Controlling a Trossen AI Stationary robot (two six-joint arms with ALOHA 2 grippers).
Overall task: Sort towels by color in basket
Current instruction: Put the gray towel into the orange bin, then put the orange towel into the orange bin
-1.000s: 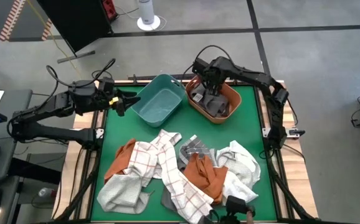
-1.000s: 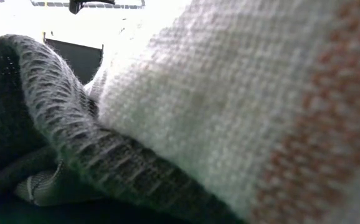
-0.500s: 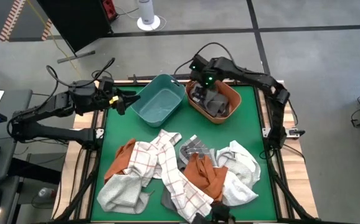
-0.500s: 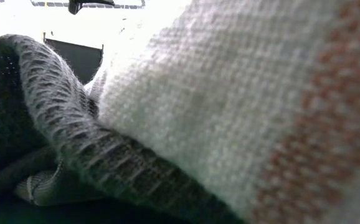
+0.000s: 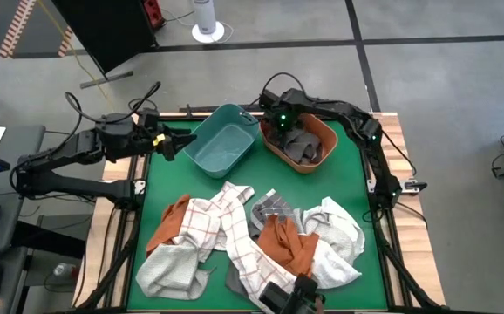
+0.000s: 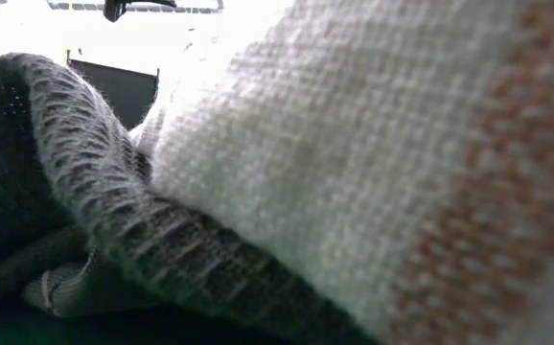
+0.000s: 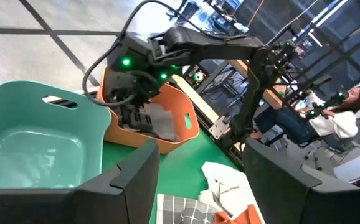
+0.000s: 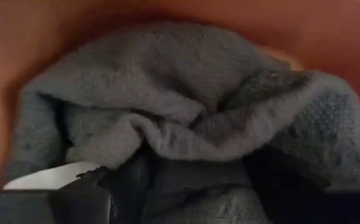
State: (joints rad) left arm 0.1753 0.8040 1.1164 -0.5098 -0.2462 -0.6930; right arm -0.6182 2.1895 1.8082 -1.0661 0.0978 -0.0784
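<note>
Left arm: stretched across frame's left, pincer (image 5: 166,145) fingers spread, idle | Right arm: bent in from right edge, pincer (image 5: 280,125) at upper centre, pointing down, finger state unclear

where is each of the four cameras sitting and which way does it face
High view: above the table, looking straight down; shows both arms, the teal basket, orange basket and towel pile.
Low view: at table height, blocked by a white towel and dark grey towel; no arm shows.
Left wrist view: on the left arm, facing across both baskets to the right arm; own fingers at bottom.
Right wrist view: inside the orange basket, facing a grey towel.
Shared: high and left wrist views both show the right gripper over the orange basket.
</note>
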